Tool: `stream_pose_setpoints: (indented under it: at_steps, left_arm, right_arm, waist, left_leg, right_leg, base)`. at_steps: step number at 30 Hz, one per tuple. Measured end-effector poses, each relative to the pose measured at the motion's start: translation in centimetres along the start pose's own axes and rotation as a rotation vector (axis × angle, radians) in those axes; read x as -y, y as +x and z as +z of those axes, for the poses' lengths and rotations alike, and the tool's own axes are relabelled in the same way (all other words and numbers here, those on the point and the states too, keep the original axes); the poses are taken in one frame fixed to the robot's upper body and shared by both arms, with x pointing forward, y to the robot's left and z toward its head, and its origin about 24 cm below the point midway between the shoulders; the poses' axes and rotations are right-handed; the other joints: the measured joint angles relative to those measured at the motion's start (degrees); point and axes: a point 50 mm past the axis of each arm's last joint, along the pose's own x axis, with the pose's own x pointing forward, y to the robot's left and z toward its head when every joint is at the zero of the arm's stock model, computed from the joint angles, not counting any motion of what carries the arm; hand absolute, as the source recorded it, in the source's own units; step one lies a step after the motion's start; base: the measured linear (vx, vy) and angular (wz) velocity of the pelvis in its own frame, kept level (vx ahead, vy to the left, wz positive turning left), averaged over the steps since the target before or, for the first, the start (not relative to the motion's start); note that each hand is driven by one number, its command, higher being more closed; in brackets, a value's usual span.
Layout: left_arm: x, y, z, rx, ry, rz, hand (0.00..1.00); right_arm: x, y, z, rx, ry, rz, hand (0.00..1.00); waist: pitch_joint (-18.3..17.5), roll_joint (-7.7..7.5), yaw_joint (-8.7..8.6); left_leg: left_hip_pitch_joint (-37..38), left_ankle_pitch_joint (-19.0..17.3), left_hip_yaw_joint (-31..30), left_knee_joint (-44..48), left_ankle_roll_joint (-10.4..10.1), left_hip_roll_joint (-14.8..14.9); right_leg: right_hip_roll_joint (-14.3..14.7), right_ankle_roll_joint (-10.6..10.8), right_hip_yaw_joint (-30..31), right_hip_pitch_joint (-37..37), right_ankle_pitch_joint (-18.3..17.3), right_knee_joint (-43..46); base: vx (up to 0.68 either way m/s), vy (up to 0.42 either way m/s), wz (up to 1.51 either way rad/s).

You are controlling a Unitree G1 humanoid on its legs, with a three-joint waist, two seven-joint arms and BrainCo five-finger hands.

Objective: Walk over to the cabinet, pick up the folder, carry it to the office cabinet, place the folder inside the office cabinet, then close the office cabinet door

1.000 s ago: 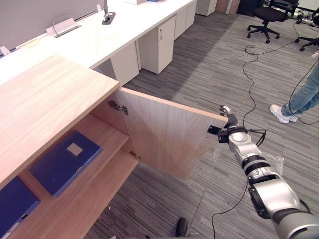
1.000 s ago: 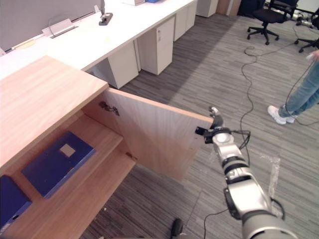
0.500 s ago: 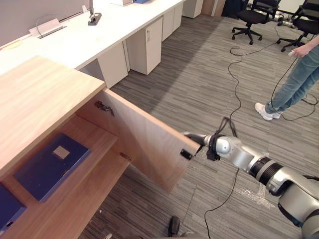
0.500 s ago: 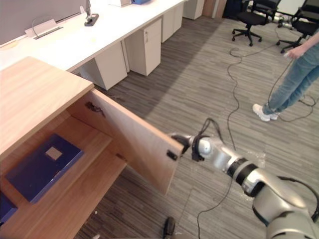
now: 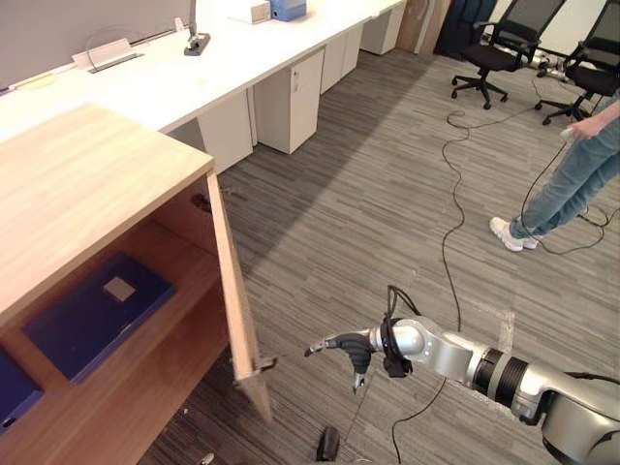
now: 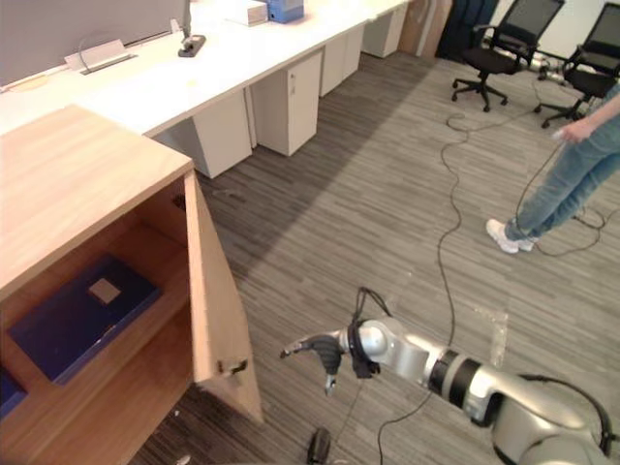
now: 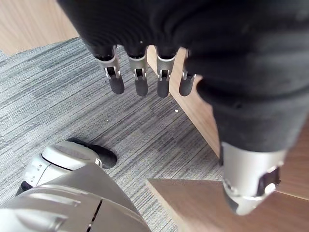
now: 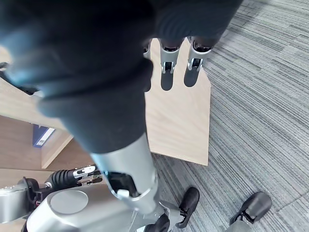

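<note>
My right hand point(image 5: 351, 349), fingers loose and empty, hangs just right of the door point(image 5: 232, 291), clear of its near free edge, so I reckon a leftward push should swing it shut over the blue folder point(image 5: 97, 315) lying flat inside the office cabinet point(image 5: 87, 184)

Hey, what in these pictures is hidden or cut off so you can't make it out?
Second blue folder: cut off by the left eye view's lower left corner.
Person: upper body cut off by the right edge, both eye views.
Shelved blue folder: its label is too small to read.
</note>
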Motion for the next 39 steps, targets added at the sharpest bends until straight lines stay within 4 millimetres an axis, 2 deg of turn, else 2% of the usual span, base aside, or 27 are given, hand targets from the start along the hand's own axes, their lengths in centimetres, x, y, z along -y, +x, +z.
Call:
stream_pose_setpoints:
  at_steps: [6,10,14,17,18,19,20,21,23,24,26,27,28,29,30,31,32,33,34,35,37,39]
  left_arm:
    - [0.1,0.0,-0.1,-0.003,-0.003,-0.002,0.0]
    - [0.4,-0.1,-0.2,-0.004,-0.003,-0.009,0.0]
    - [0.8,0.0,0.0,0.004,-0.006,-0.019,0.0]
    - [1.2,0.1,1.1,0.047,-0.011,-0.028,0.0]
    - [1.4,0.1,1.8,0.071,-0.009,-0.032,0.0]
    - [1.8,0.2,2.3,0.081,-0.001,-0.037,0.0]
    - [2.1,0.2,2.4,0.085,0.009,-0.044,0.0]
    - [2.7,0.1,2.2,0.083,0.03,-0.063,0.0]
    - [2.5,0.0,1.6,0.072,0.034,-0.058,0.0]
    - [2.6,-0.1,1.5,0.07,0.038,-0.059,0.0]
    - [3.0,-0.2,1.2,0.062,0.051,-0.073,0.0]
    - [3.0,-0.2,1.1,0.058,0.049,-0.074,0.0]
    - [3.1,-0.2,0.8,0.047,0.046,-0.075,0.0]
    - [3.2,-0.3,0.6,0.041,0.041,-0.078,0.0]
    - [3.3,-0.3,0.5,0.038,0.039,-0.08,0.0]
    - [3.3,-0.3,0.2,0.031,0.038,-0.08,0.0]
    - [3.4,-0.3,0.3,0.032,0.046,-0.084,0.0]
    - [3.4,-0.4,0.2,0.032,0.052,-0.086,0.0]
    - [3.2,-0.3,0.2,0.031,0.054,-0.08,0.0]
    - [3.0,-0.3,0.1,0.027,0.05,-0.075,0.0]
    - [2.9,-0.3,0.0,0.02,0.027,-0.065,0.0]
    - [3.0,-0.4,-0.2,0.014,-0.011,-0.056,0.0]
  right_arm:
    - [-1.0,0.6,0.4,0.028,0.026,0.016,0.0]
    - [-1.9,1.9,1.0,0.06,0.064,0.014,0.0]
    - [-2.9,3.9,0.0,-0.02,0.064,0.004,0.0]
    - [-3.3,4.7,-1.4,-0.087,0.126,-0.037,0.0]
    - [-3.5,4.7,-2.5,-0.138,0.163,-0.058,0.0]
    - [-4.0,4.4,-3.9,-0.198,0.188,-0.076,0.0]
    - [-4.5,4.2,-4.8,-0.238,0.209,-0.083,0.0]
    - [-5.8,3.7,-6.5,-0.323,0.258,-0.091,0.0]
    - [-8.6,3.2,-8.9,-0.459,0.414,-0.12,0.0]
    - [-9.4,2.9,-9.5,-0.494,0.486,-0.15,0.0]
    - [-13.0,0.8,-12.2,-0.654,0.912,-0.377,0.0]
    - [-14.0,0.2,-12.7,-0.694,1.027,-0.448,0.0]
    - [-16.4,-1.2,-13.5,-0.773,1.217,-0.557,0.0]
    - [-19.1,-2.6,-13.8,-0.855,1.378,-0.648,0.0]
    - [-20.6,-3.3,-13.8,-0.902,1.447,-0.681,0.0]
    - [-23.2,-4.4,-13.5,-0.98,1.556,-0.721,0.0]
    - [-25.6,-4.9,-12.8,-1.04,1.656,-0.741,0.0]
    - [-26.6,-4.8,-12.3,-1.061,1.692,-0.737,0.0]
    - [-27.6,-4.4,-11.4,-1.067,1.752,-0.761,0.0]
    - [-27.8,-3.7,-10.8,-1.056,1.792,-0.783,0.0]
    - [-27.5,-3.1,-10.4,-1.039,1.813,-0.809,0.0]
    - [-27.3,-2.8,-10.3,-1.021,1.839,-0.836,0.0]
  waist:
    - [-0.04,-0.14,1.42]
    - [0.09,-0.08,1.8]
    - [1.5,0.06,3.7]
    - [2.66,0.17,4.17]
    - [3.4,0.07,4.88]
    - [3.84,0.2,5.17]
    - [4.12,0.47,5.21]
    - [4.46,1.22,5.19]
    - [4.67,1.69,5.05]
    - [4.59,1.82,4.85]
    - [4.09,2.68,4.04]
    - [3.97,2.94,3.85]
    - [3.64,3.51,3.41]
    - [3.41,4.11,2.54]
    - [3.35,4.42,1.77]
    - [3.28,4.73,0.19]
    - [3.33,5.05,-1.2]
    - [3.36,5.09,-1.44]
    - [3.17,4.99,-1.92]
    - [3.06,4.8,-1.76]
    - [2.81,4.28,-1.84]
    - [2.55,3.84,-1.91]
  left_leg:
    - [-0.8,0.07,-0.7,0.54,-0.02,-0.07]
    - [-1.46,0.43,-2.66,0.66,-0.41,-0.11]
    - [-2.11,1.34,-4.99,0.25,-0.93,-0.27]
    - [-6.05,0.91,-7.18,3.33,-1.08,-0.4]
    - [-8.04,0.04,-4.18,4.47,0.4,0.5]
    - [-9.85,0.07,3.03,5.81,0.77,3.07]
    - [-10.21,0.07,6.55,6.3,0.74,4.57]
    - [-9.82,0.97,9.43,5.73,-0.74,6.09]
    - [-6.62,4.28,7.62,1.24,-3.65,5.18]
    - [-5.74,4.94,6.74,-0.17,-3.49,4.68]
    - [-3.92,6.75,4.09,-3.93,-2.57,2.54]
    - [-3.7,6.93,3.52,-4.27,-2.33,2.07]
    - [-3.32,7.12,2.22,-4.7,-2.03,1.05]
    - [-2.99,7.19,-0.38,-4.57,-1.84,-0.36]
    - [-2.7,7.25,-1.94,-4.45,-1.63,-1.09]
    - [-2.28,7.36,-5.51,-4.0,-1.33,-2.57]
    - [-1.46,7.4,-9.02,-3.7,-0.01,-3.85]
    - [-1.17,7.48,-10.21,-3.62,0.35,-4.09]
    - [-1.32,7.49,-12.24,-3.23,0.41,-4.49]
    - [-1.5,7.49,-13.52,-2.86,0.4,-4.78]
    - [-1.77,7.31,-15.02,-2.1,0.16,-5.52]
    - [-3.93,5.73,-15.42,0.95,-0.79,-6.08]
  right_leg:
    - [-0.16,0.0,-0.63,-0.17,0.24,0.01]
    - [-0.34,0.02,-1.79,-0.13,0.18,0.02]
    - [-0.78,0.34,-3.9,0.0,-0.28,0.03]
    - [-1.42,1.24,-7.55,-0.64,-1.54,0.05]
    - [-1.78,1.18,-9.47,-1.49,-1.59,0.07]
    - [-2.4,0.75,-11.68,-1.99,-1.88,0.12]
    - [-2.74,0.74,-12.88,-1.87,-1.89,0.34]
    - [-3.21,0.73,-14.87,-1.33,-2.03,1.1]
    - [-4.42,1.81,-17.23,0.82,-2.82,1.97]
    - [-4.93,2.11,-17.93,1.32,-3.02,2.21]
    - [-7.08,3.25,-20.23,2.19,-3.52,3.15]
    - [-7.65,3.62,-20.77,2.36,-3.6,3.45]
    - [-8.82,4.42,-22.02,3.05,-3.87,4.06]
    - [-10.82,5.8,-24.45,4.1,-5.08,6.32]
    - [-12.44,6.39,-25.83,4.35,-6.64,9.19]
    - [-16.32,5.93,-26.38,4.0,-10.31,17.06]
    - [-19.67,3.64,-21.47,2.18,-12.7,26.0]
    - [-20.1,4.14,-15.96,0.62,-14.13,29.06]
    - [-17.6,5.92,-1.7,-1.58,-16.86,31.51]
    - [-13.89,6.77,10.1,-2.34,-18.13,31.66]
    - [-11.33,7.35,19.03,-1.88,-18.45,29.78]
    - [-10.5,8.34,21.53,-0.27,-19.09,26.39]
  base:
    - [0.0,0.049,0.07]
    - [0.02,0.046,0.2]
    - [0.01,0.037,0.29]
    - [-0.03,0.002,0.72]
    - [-0.05,-0.021,0.87]
    - [-0.05,-0.022,0.9]
    - [-0.01,-0.002,1.01]
    - [0.06,0.056,0.82]
    - [0.12,0.124,0.71]
    - [0.14,0.151,0.64]
    - [0.14,0.183,0.59]
    - [0.17,0.253,0.53]
    - [0.18,0.256,0.75]
    - [0.15,0.213,0.93]
    - [0.17,0.215,1.31]
    - [0.14,0.237,1.56]
    - [0.16,0.286,1.52]
    - [0.1,0.207,1.34]
    - [0.09,0.109,0.96]
    - [0.08,0.057,0.82]
    - [0.02,-0.036,0.5]
    - [-0.03,-0.095,0.25]
